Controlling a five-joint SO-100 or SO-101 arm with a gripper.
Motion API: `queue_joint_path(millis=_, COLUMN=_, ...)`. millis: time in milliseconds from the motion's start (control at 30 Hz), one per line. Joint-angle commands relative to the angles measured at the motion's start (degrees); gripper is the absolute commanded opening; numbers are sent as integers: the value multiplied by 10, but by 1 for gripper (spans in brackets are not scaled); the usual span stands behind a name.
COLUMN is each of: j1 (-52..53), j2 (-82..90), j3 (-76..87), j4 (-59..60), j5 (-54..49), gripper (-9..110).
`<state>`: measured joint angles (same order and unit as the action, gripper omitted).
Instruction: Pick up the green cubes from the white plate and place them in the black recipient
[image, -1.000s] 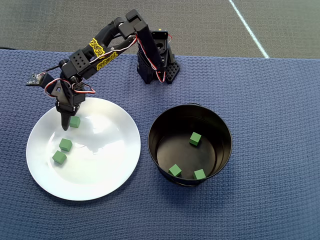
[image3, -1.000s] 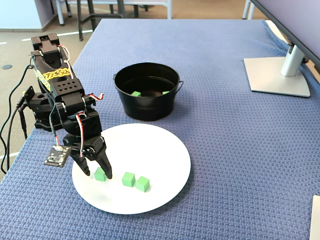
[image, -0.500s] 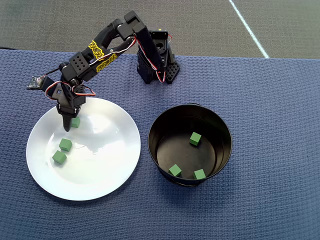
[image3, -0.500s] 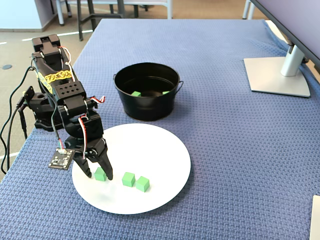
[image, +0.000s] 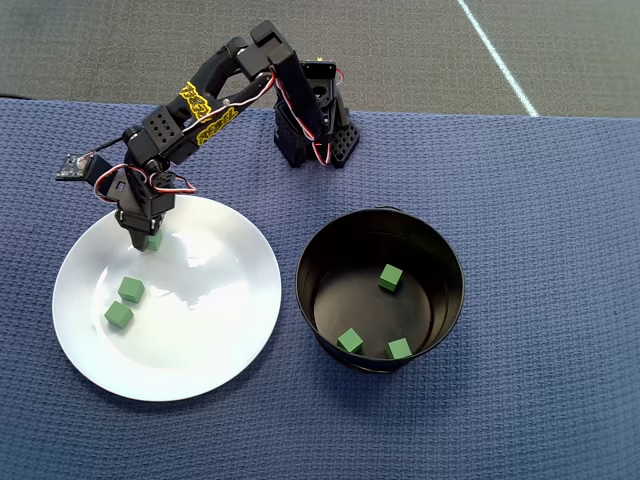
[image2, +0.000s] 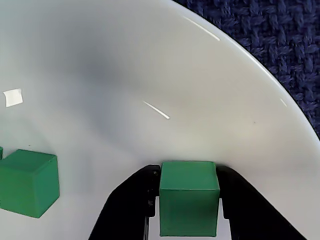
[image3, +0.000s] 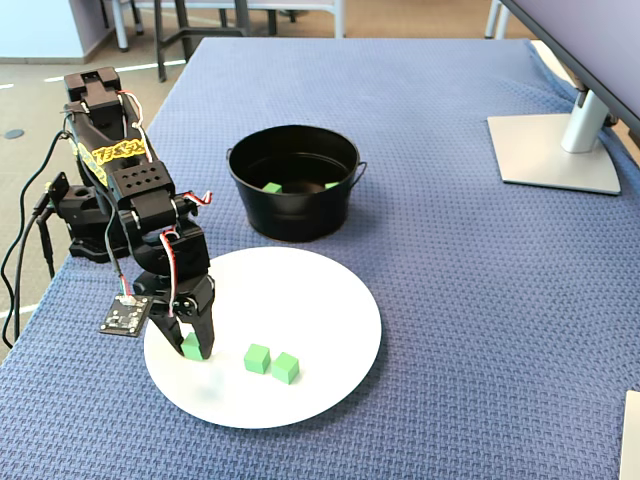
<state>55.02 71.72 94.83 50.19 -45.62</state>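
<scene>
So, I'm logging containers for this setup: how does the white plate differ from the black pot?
The white plate is wide and shallow; the black pot is narrower and deep with straight walls. The plate holds three green cubes, one of them between the hand's fingers; the pot holds three loose cubes. The plate has a plain rim; the pot has small tabs. Both are round, glossy, and sit on the blue cloth.

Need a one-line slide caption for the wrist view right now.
Gripper closed on a green cube near the white plate's rim, another cube alongside.
</scene>
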Motion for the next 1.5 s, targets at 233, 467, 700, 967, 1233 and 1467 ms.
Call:
queue_joint_path(millis=233, j1=-66, j2=260, j3=-58, j4=149, j5=185, gripper=0)
queue_joint_path(millis=467, j1=-280, j2=435, j3=-62, j4=306, j5=332, gripper=0)
queue_joint_path(millis=700, j1=-610, j2=461, j3=-45, j4=324, j5=490, gripper=0)
queue_joint_path(millis=967, j1=-765, j2=406, j3=69, j4=221, j5=469, gripper=31)
queue_joint_path(millis=1233, j1=-649, j2=454, j3=19, j4=239, j5=396, gripper=35)
queue_joint_path(millis=1467, j1=-359, j2=429, j3=-10, j4=240, j5=283, gripper=19)
